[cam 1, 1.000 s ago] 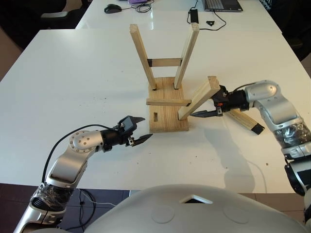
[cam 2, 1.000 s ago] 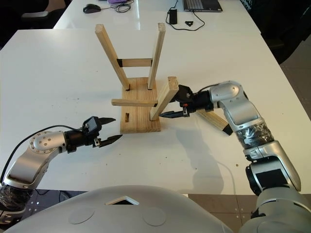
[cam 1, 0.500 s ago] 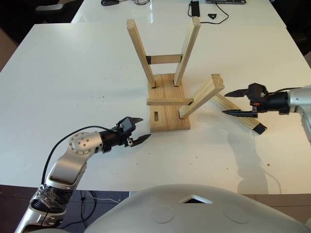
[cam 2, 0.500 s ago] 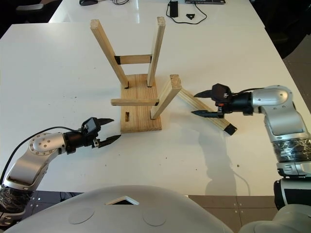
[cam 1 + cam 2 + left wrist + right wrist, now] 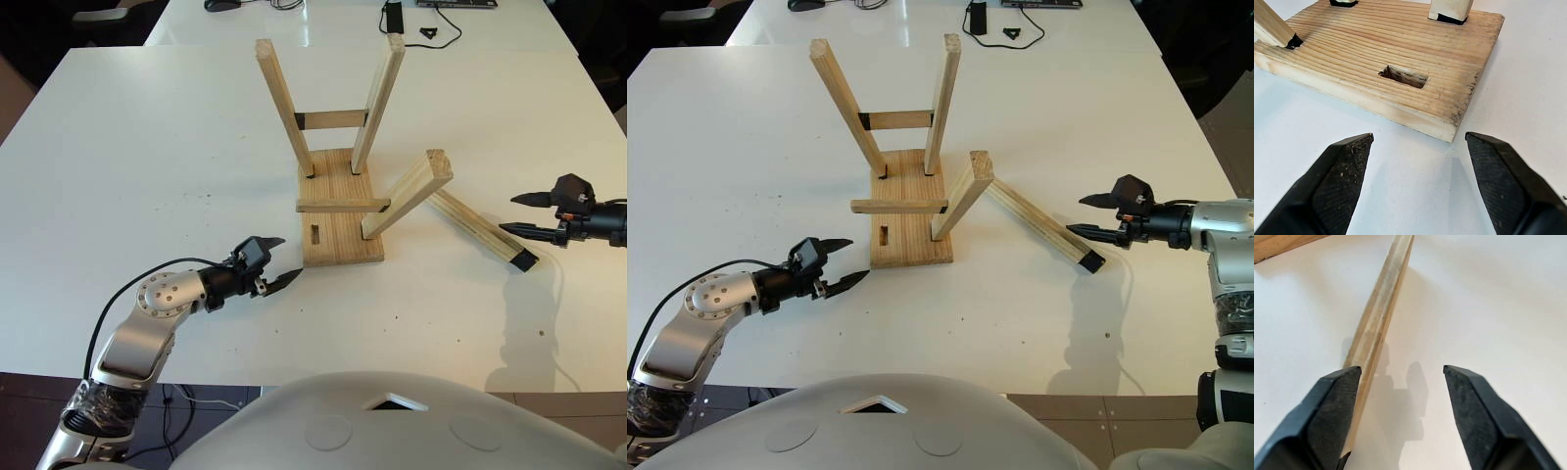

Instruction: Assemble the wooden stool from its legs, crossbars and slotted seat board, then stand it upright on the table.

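While the left hand (image 5: 291, 257) and right hand (image 5: 507, 213) gape empty above the white table (image 5: 147, 147), a mouse (image 5: 222, 5) lies beyond.

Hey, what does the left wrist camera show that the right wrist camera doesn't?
Left wrist view: the seat board with an empty slot and leg ends set into it, ahead of the open left gripper. Right wrist view: a wooden leg stretching away along the table, next to the open right gripper. Both: the white table and spread black fingers.
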{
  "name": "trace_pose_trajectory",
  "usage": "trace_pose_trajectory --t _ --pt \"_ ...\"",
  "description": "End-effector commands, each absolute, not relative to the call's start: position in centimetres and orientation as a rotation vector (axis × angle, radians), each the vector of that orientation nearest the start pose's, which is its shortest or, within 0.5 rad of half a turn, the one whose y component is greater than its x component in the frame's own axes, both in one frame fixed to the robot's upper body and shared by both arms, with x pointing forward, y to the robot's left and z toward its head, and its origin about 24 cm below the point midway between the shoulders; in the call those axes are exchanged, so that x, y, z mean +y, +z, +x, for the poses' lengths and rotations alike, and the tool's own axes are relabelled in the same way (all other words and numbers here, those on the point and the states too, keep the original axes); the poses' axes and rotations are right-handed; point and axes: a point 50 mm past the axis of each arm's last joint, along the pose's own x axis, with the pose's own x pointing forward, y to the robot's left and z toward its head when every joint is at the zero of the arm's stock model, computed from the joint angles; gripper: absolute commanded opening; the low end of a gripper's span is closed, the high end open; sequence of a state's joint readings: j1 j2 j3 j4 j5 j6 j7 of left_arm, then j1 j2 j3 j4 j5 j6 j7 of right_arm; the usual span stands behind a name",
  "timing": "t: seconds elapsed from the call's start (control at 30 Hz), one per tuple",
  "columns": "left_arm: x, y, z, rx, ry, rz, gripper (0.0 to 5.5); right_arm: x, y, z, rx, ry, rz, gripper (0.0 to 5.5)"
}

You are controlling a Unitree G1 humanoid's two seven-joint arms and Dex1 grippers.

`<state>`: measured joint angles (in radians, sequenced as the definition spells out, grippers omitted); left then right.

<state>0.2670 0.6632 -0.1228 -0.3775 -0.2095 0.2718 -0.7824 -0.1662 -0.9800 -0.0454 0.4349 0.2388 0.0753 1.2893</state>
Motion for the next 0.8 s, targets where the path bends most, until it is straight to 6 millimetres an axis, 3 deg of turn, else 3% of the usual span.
trace_pose_trajectory --t 0.03,0.33,0.5,0.63,0.8 --pt "18.9 4.9 17.4 0.410 -0.943 0.327 3.48 -34.3 10.1 22.9 0.630 0.905 -0.350 3.10" --pt "19.0 4.8 17.3 0.409 -0.928 0.321 3.48 -33.9 9.5 21.9 0.690 0.946 -0.300 3.10" --pt "18.9 4.9 17.4 0.405 -0.930 0.321 3.48 -33.7 6.7 20.9 0.798 0.942 -0.319 3.10" --pt "19.0 4.9 17.5 0.405 -0.929 0.326 3.48 -33.4 5.0 20.4 0.828 0.946 -0.306 2.42" --pt "19.2 4.9 17.7 0.406 -0.928 0.335 3.48 -33.5 4.4 20.2 0.820 0.936 -0.280 1.68"
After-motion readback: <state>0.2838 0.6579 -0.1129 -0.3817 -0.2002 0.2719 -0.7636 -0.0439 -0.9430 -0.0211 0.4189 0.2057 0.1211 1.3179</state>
